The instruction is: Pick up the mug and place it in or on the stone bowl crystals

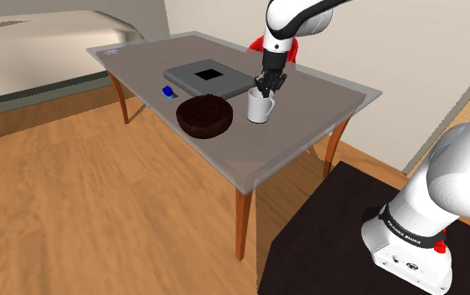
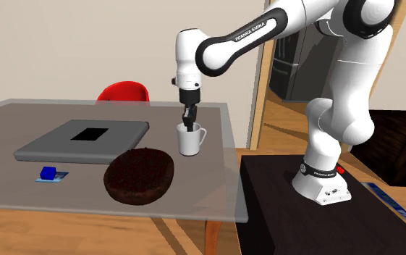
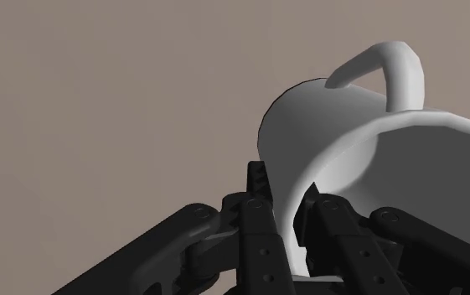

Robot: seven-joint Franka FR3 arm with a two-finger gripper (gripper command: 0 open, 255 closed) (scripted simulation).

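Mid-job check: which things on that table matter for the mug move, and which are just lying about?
In the job: white mug, clasped at its rim by the end effector; dark brown bowl.
Lying about: grey slab with a black square; small blue block; red chair behind the table.

A: What does the mug [image 3: 342, 142] lose in the wrist view?
B: Its rim runs off the picture's edge, and its wall covers part of 1 finger [image 3: 333, 222] of the gripper [image 3: 285, 205].
A: And that blue thing [image 2: 48, 173] on the table [image 2: 216, 166], second exterior view?
B: A small block. The red chair [image 2: 122, 93] shows its back alone; the table hides the rest.
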